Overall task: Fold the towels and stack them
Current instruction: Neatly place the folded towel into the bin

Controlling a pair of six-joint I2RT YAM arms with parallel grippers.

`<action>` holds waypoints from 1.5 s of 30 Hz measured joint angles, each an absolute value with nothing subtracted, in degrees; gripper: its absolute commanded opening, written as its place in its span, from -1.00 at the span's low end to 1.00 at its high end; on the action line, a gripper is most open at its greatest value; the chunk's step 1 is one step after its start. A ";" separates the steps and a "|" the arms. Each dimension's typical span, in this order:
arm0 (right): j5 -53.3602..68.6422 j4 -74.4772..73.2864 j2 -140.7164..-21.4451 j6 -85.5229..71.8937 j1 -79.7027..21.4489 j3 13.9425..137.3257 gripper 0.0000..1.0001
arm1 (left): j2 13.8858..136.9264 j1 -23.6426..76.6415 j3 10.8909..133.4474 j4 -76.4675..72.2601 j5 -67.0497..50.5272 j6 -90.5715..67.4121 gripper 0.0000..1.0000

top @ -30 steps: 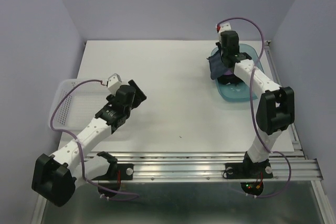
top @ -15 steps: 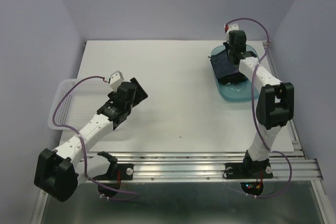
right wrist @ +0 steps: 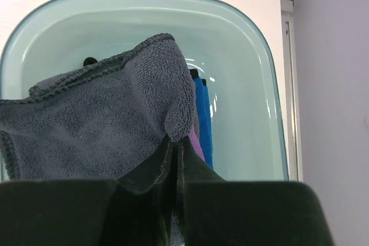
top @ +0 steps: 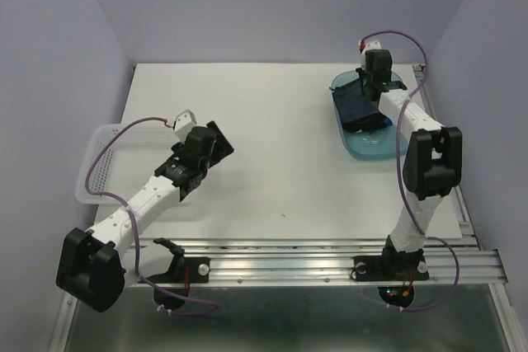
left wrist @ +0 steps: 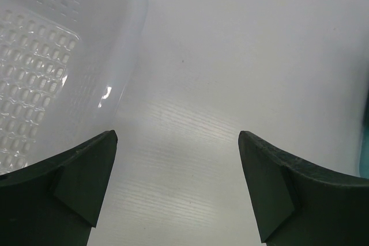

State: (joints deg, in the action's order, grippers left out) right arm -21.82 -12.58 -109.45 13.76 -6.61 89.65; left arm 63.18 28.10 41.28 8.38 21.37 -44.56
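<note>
My right gripper (right wrist: 176, 139) is shut on a corner of the dark navy towel (right wrist: 104, 125), which spreads to the left over the teal tray (right wrist: 242, 38). Behind that corner, a bright blue towel (right wrist: 202, 119) and a purple towel (right wrist: 196, 142) show as narrow strips in the tray. From above, the right gripper (top: 369, 92) holds the navy towel (top: 355, 106) over the tray's far end (top: 375, 147). My left gripper (top: 221, 144) hovers over bare table just right of the white mesh basket. Its fingers (left wrist: 92, 165) stand wide open around nothing, the left gripper (left wrist: 177, 136) pointing down at the table.
The white mesh basket (top: 107, 158) sits at the table's left edge, its rim (left wrist: 124, 73) close by my left finger. A metal rail (top: 429, 113) runs along the table's right side beside the tray. Lilac walls enclose the table on three sides.
The right gripper has moved back and to the right with the navy towel, spreading it over the tray. The left arm has crept slightly to the right.
</note>
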 measured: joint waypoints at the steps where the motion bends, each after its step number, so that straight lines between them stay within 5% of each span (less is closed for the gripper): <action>1: -21.82 -12.60 -109.89 13.69 -6.33 89.65 -0.99 | 63.18 28.10 41.28 8.36 21.37 -44.56 0.98; 10: -20.93 -12.82 -112.03 12.97 -4.91 89.65 -0.88 | 63.83 28.01 41.41 8.29 20.93 -44.51 0.97; 11: -20.93 -12.84 -112.25 12.78 -4.82 89.65 -0.78 | 64.07 27.99 41.50 8.25 20.86 -44.49 0.98; 12: -20.95 -12.84 -112.42 12.64 -4.80 89.65 -0.35 | 64.25 27.99 41.56 8.21 20.80 -44.42 0.98; 14: -20.97 -12.93 -113.06 11.97 -4.67 89.71 0.07 | 64.47 27.99 41.74 8.16 20.78 -44.36 0.98; 21: -21.78 -14.59 -114.04 10.33 -4.49 90.91 0.40 | 64.45 27.99 41.78 8.16 20.73 -44.10 0.98; 23: -22.50 -14.63 -114.02 9.28 -4.49 91.57 0.58 | 64.45 27.99 41.80 8.16 20.69 -43.94 0.98; 25: -23.33 -14.83 -113.27 8.10 -4.49 91.88 1.00 | 64.36 27.99 41.82 8.16 20.49 -43.86 0.98; 32: -26.30 -17.54 -101.25 -1.98 -4.49 89.41 1.00 | 61.91 27.99 41.82 8.40 19.88 -43.46 0.98; 40: -31.81 -15.31 -64.23 -20.40 -4.45 66.08 1.00 | 53.25 27.99 41.82 9.93 20.01 -42.39 0.97; 45: -34.46 -19.42 -50.92 -29.71 -4.45 52.95 1.00 | 47.88 27.99 41.76 11.88 21.19 -42.19 0.97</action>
